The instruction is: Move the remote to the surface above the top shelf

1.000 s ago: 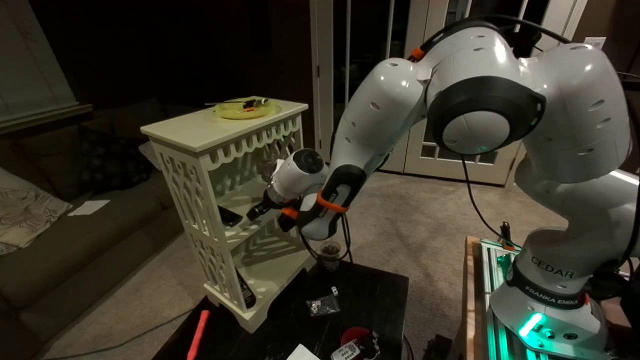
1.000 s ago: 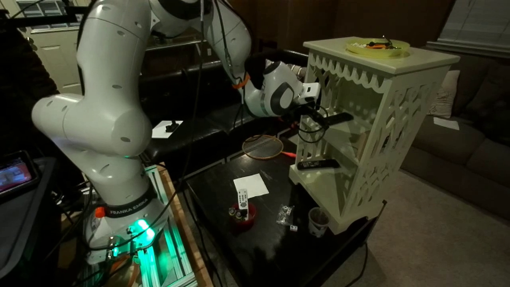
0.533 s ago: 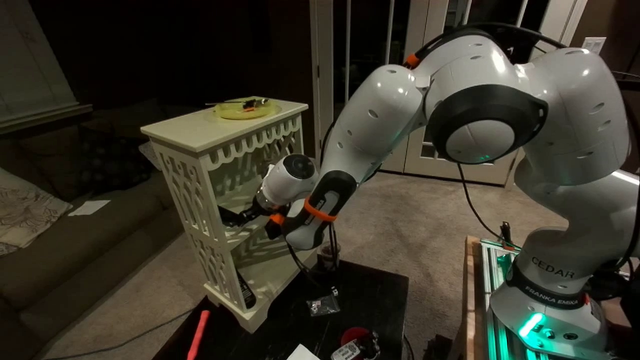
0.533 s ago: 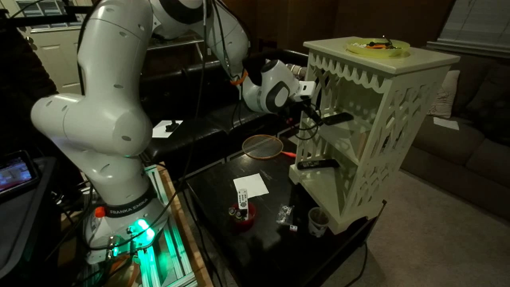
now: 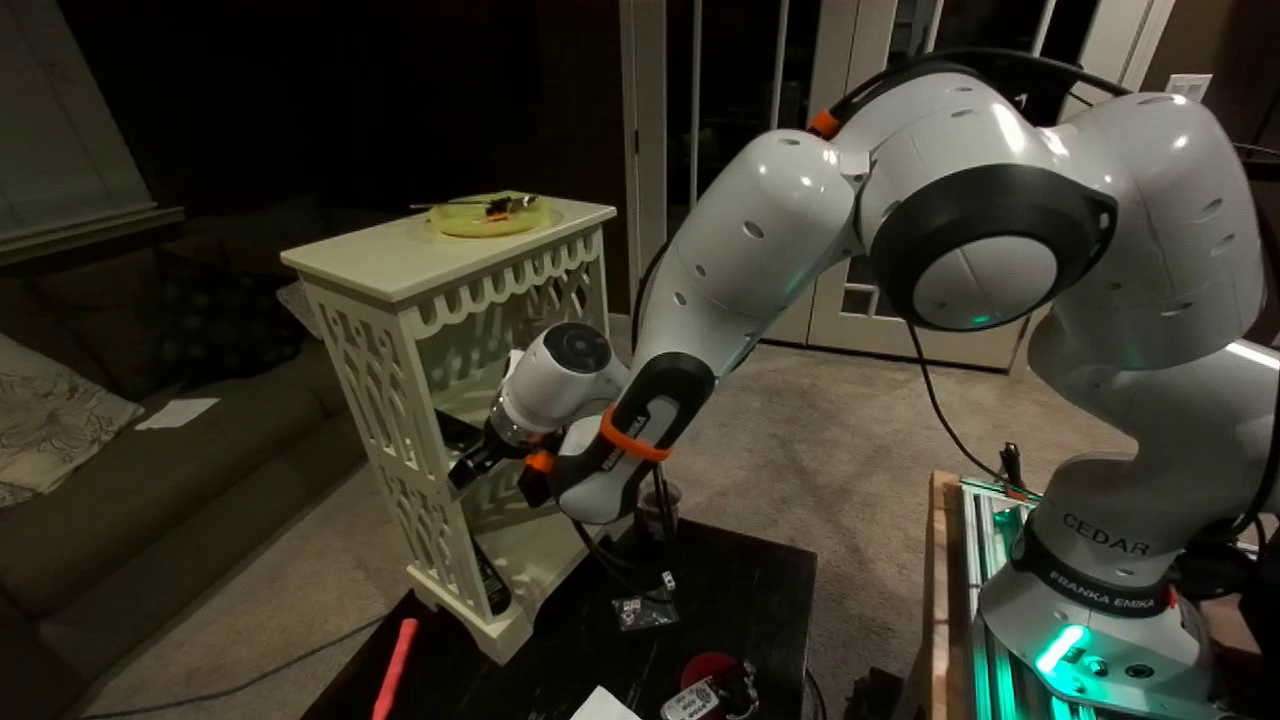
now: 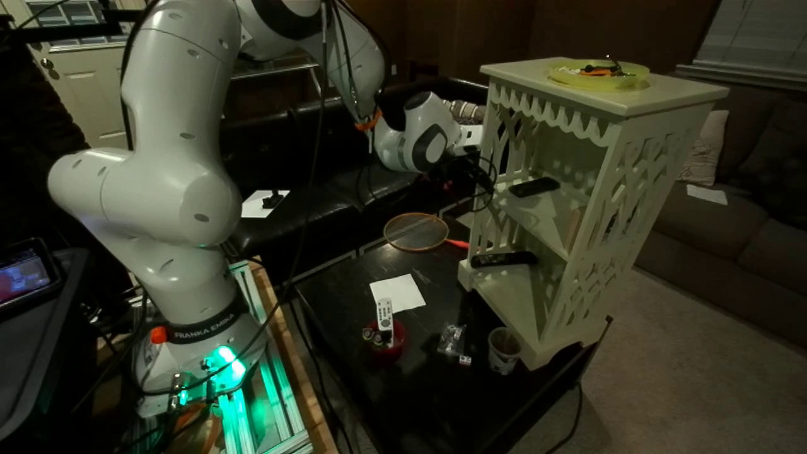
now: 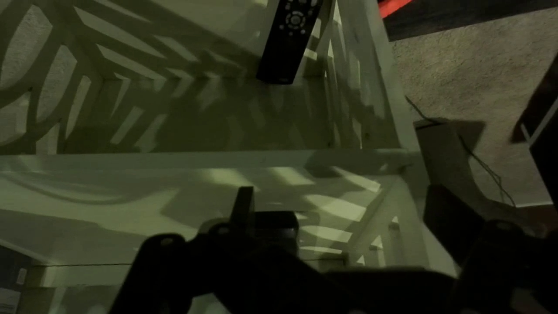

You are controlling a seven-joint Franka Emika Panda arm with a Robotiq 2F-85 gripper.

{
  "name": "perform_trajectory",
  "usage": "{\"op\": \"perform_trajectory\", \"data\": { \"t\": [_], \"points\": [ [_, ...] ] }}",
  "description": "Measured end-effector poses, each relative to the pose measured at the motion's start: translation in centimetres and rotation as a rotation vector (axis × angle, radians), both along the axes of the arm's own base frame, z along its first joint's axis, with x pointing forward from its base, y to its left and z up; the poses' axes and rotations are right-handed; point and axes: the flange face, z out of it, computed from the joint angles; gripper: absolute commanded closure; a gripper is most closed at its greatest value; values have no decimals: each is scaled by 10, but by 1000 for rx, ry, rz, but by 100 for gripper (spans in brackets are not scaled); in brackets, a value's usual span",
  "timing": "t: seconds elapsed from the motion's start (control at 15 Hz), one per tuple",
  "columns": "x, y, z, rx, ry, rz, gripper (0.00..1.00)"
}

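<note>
A flat black remote (image 6: 534,186) lies on the inner middle shelf of the cream-white stand, and another black remote (image 6: 503,259) with buttons (image 7: 290,39) rests on the bottom shelf. The stand's flat top board (image 6: 668,96), the surface above the top shelf, carries a yellow dish. My gripper (image 5: 470,466) is at the front edge of the middle shelf, jaws spread wide. In the wrist view, the gripper (image 7: 346,209) has the dark end of the upper remote (image 7: 275,222) close beside its left finger, partly hidden by it; touching or apart, I cannot tell. Nothing is gripped.
The yellow dish (image 6: 596,77) holds small items. The stand's lattice side (image 5: 385,400) and middle shelf edge (image 7: 174,160) are close to the gripper. On the black table (image 6: 416,391) are a red bowl with a white remote (image 6: 384,315), a cup (image 6: 504,350), paper and a racket (image 6: 416,232).
My gripper has moved left and down along the stand's front in an exterior view, drawing back from the upper remote. The jaws have stayed wide, and the remotes have not moved.
</note>
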Motion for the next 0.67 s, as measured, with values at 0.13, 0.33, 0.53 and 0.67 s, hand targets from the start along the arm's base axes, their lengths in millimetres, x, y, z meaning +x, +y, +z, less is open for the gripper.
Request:
{"op": "perform_trajectory", "data": {
  "t": [0.13,0.33,0.53,0.67],
  "points": [
    [3,-7,1,-12,14,-6,0],
    [3,-15,0,-36,46,-7,0],
    [5,-18,12,-29,60,-2,0],
    [9,-21,30,2,73,-9,0]
  ]
}}
